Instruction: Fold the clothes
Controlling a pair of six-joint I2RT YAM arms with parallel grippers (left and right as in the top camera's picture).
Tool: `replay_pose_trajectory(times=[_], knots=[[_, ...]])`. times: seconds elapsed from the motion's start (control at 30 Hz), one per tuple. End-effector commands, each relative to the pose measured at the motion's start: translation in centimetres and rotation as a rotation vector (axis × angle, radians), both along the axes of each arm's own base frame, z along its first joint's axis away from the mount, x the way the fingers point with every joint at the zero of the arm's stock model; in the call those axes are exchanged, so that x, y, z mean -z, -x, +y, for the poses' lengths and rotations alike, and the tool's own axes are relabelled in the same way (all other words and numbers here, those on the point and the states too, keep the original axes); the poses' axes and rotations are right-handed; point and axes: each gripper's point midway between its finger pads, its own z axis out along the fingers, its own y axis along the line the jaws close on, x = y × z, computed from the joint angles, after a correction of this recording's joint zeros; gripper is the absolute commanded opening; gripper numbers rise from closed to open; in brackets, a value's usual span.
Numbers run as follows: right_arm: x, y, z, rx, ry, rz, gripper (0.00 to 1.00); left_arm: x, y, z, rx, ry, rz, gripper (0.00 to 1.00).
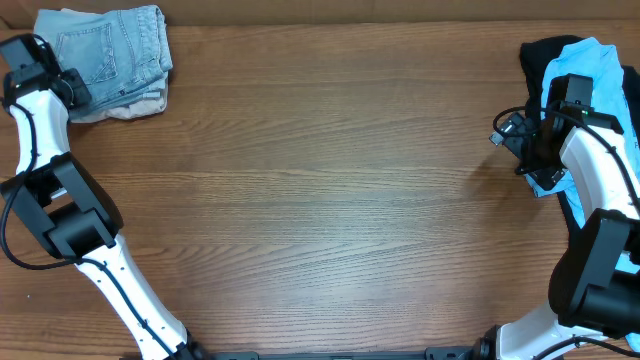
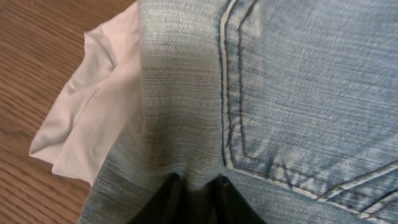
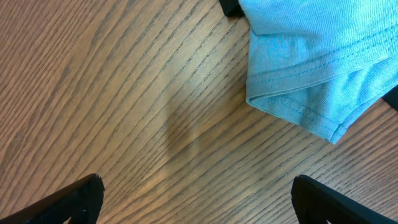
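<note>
Folded light-blue denim shorts [image 1: 108, 50] lie on folded beige shorts [image 1: 135, 106] at the table's far left corner. My left gripper [image 1: 72, 88] is shut on a fold at the denim's edge; the left wrist view shows the denim [image 2: 280, 93] pinched between the fingers [image 2: 198, 190], with the beige cloth [image 2: 93, 118] under it. A sky-blue shirt [image 1: 585, 75] lies on a black garment [image 1: 540, 58] at the far right. My right gripper [image 1: 520, 140] is open and empty above bare wood, just left of the shirt's hem [image 3: 305, 74].
The wooden table [image 1: 330, 190] stretches between the two piles. Both arms rise from the front edge, one at each side.
</note>
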Motion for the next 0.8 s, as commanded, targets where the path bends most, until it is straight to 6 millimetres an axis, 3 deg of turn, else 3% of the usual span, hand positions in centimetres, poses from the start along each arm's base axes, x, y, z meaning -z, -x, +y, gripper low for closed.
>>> replay_pose_trajectory(times=[0.0, 0.17, 0.3, 0.4, 0.53, 0.67, 0.77], knots=[[-1.1, -0.8, -0.2, -0.003, 0.012, -0.034, 1.00, 0.5, 0.5, 0.2, 0.000, -0.015, 0.034, 0.14], [-1.1, -0.8, -0.2, -0.003, 0.012, -0.034, 1.00, -6.0, -0.3, 1.3, -0.037, -0.095, -0.025, 0.04], [-1.1, -0.8, -0.2, -0.003, 0.012, -0.034, 1.00, -12.4, -2.0, 0.8, -0.075, -0.104, -0.179, 0.08], [-1.1, -0.8, -0.2, -0.003, 0.012, -0.034, 1.00, -14.6, -3.5, -0.2, -0.049, -0.100, -0.260, 0.14], [-1.1, -0.8, -0.2, -0.003, 0.012, -0.034, 1.00, -14.4, -4.5, -0.9, -0.026, -0.100, -0.281, 0.22], [-1.1, -0.8, -0.2, -0.003, 0.012, -0.034, 1.00, -11.7, -4.8, -0.8, -0.026, -0.085, -0.248, 0.33], [-1.1, -0.8, -0.2, -0.003, 0.012, -0.034, 1.00, -9.1, -5.1, -0.6, -0.023, -0.077, -0.217, 0.35]])
